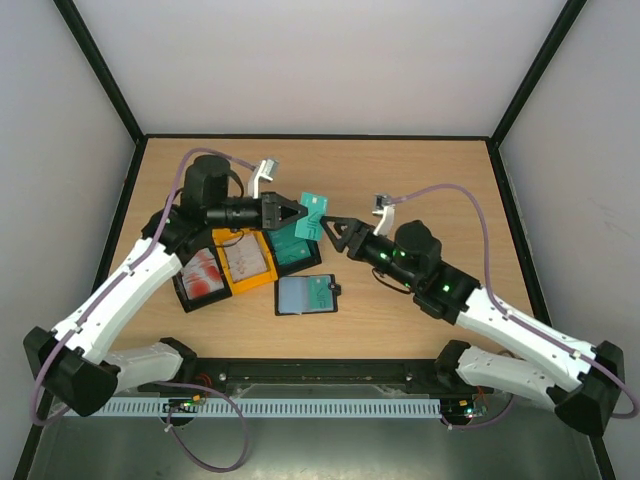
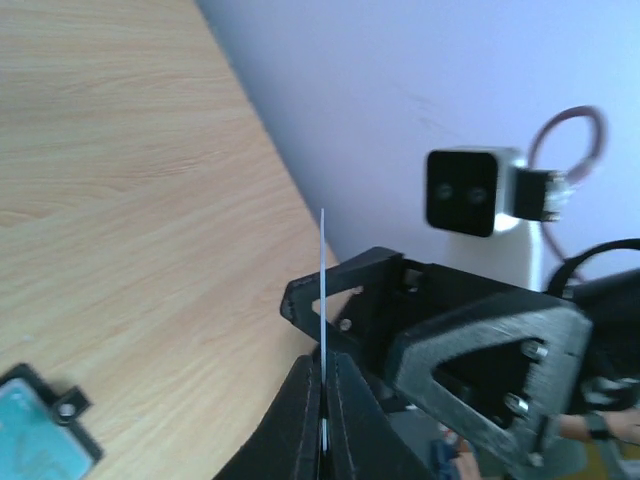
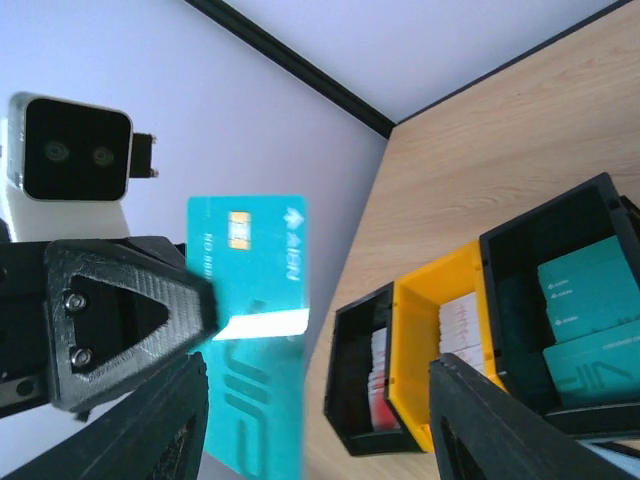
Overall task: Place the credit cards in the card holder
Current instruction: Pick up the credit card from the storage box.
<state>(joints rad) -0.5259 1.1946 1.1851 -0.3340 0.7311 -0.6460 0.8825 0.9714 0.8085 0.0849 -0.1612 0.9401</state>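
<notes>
My left gripper (image 1: 296, 212) is shut on a teal credit card (image 1: 314, 213) and holds it in the air above the trays. In the left wrist view the card (image 2: 323, 290) stands edge-on between the shut jaws (image 2: 323, 365). My right gripper (image 1: 334, 234) is open and meets the card from the right. In the right wrist view the card (image 3: 250, 330) faces me inside the open jaws (image 3: 320, 425), close to the left finger (image 3: 130, 430), with a white strip across it. The black card holder (image 1: 306, 295) lies open on the table with a card in it; its corner also shows in the left wrist view (image 2: 40, 440).
A row of open trays sits left of the holder: a black one with red-and-white cards (image 1: 200, 275), a yellow one with whitish cards (image 1: 245, 262) and a black one with teal cards (image 1: 292, 247). They also show in the right wrist view (image 3: 470, 340). Walls enclose the table.
</notes>
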